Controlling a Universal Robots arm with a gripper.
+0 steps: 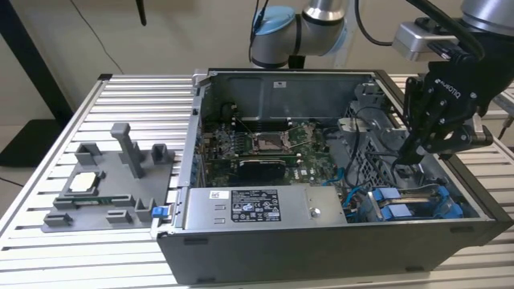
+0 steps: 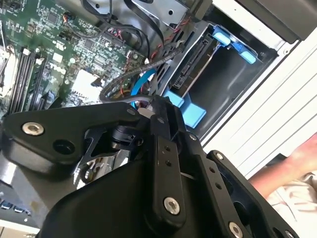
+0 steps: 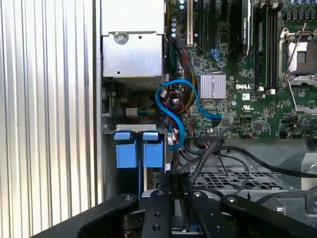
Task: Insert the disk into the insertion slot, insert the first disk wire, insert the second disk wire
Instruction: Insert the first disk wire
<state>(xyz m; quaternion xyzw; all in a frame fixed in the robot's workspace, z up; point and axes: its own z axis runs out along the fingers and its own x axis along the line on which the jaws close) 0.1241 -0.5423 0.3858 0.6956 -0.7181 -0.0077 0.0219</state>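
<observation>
Disk seated in the cage, my pincer above it.
The disk (image 2: 197,62) lies in the insertion slot (image 2: 225,87), at the open computer case's (image 1: 321,253) near corner on the exterior view's right, with blue tabs (image 3: 126,151) alongside. A blue cable (image 3: 173,96) loops nearby. My pincer (image 1: 408,158) hangs just over the cage, its fingers together.

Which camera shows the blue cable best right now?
The first wrist view: the blue cable loops in the open over the board. The second wrist view shows a short curve among black wires; the exterior view, a thin strand.
</observation>
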